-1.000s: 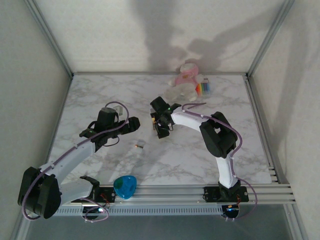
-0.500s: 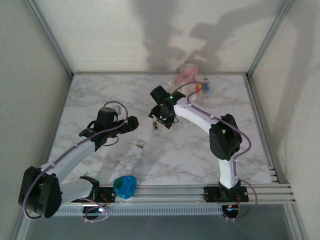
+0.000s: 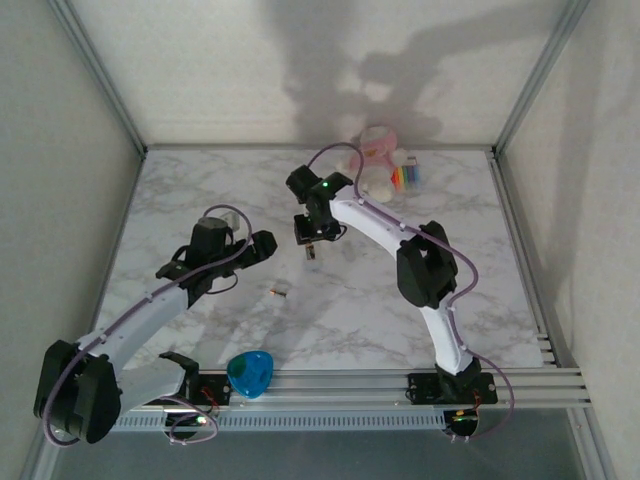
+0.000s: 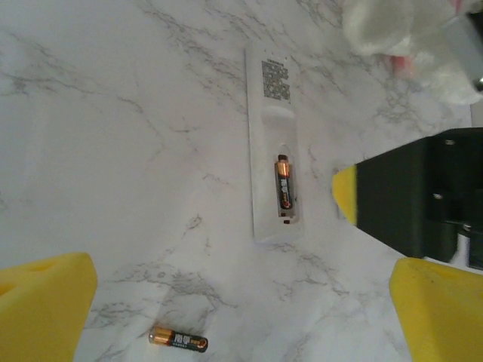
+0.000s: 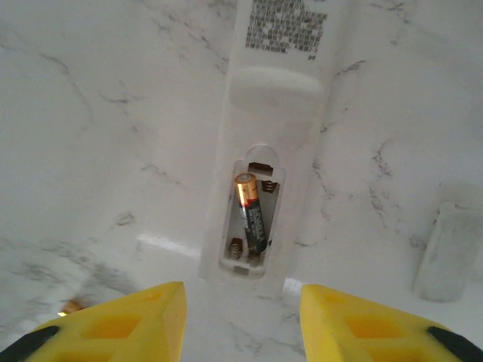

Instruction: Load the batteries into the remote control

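The white remote control [image 5: 273, 143] lies back side up with its battery bay uncovered. A dark battery with an orange end [image 5: 251, 215] rests a little askew in that bay. My right gripper [image 5: 241, 330] hovers open just short of the remote's near end, nothing between its yellow fingers [image 5: 113, 326]. A second dark, orange-ended battery [image 4: 178, 341] lies loose on the marble near my left gripper [image 4: 241, 317], which stands wide open and empty. From above, the left gripper [image 3: 263, 243] and right gripper [image 3: 308, 232] face each other, with the loose battery [image 3: 280, 292] in front of them.
A small white cover piece [image 5: 447, 253] lies right of the remote. A pink-and-white plush toy [image 3: 372, 160] and a rainbow-striped item [image 3: 408, 177] sit at the back. A blue object [image 3: 249, 373] rests at the table's near edge. Frame posts bound the corners.
The right arm has reached farther toward the back left, carrying its gripper that way, and its fingers have drawn closer together. The left arm has barely moved.
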Controlling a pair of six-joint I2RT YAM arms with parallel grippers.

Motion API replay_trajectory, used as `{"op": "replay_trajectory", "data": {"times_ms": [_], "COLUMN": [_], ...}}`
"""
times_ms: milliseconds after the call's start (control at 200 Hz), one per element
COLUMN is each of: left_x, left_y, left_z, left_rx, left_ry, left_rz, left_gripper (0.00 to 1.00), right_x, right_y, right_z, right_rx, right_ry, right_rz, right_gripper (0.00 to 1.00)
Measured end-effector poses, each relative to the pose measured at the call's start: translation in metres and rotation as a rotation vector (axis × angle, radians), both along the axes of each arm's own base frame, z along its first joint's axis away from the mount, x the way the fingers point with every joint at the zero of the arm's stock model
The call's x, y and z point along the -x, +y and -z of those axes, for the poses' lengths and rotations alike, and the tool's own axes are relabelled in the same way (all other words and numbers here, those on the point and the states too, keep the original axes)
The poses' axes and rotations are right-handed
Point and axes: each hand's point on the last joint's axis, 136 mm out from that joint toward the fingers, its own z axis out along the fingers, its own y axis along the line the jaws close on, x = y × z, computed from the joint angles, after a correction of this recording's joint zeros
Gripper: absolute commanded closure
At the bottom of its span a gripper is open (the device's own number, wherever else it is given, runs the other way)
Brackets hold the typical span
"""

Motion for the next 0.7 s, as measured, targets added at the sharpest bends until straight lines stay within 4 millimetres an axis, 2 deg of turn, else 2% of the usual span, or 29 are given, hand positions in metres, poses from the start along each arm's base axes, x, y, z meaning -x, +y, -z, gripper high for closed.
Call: {"op": "replay_trajectory", "data": {"times_ms": [255,511,701], "left_x": [0.01,0.013,0.013], "left_y": [-0.002,-0.002,-0.002], "left_z": [0.004,0.005,0.005], "left_rx": [0.044,0.054,0.055], "left_ry": [0.02,0.025,0.024], "left_rz": [-0.024,-0.033,-0.033], "left_gripper": [0.0,0.0,0.0], "right_x": [-0.005,-0.01,-0.009], "right_y": [0.008,0.011,0.01], "right_z": [0.016,0.019,0.032], "right_rx": [0.054,0.065,0.086], "right_ry": [-0.011,-0.021,-0.001], "right_rz": [-0.118,-0.15,-0.162], "right_gripper": [0.59,0.62,0.63]}}
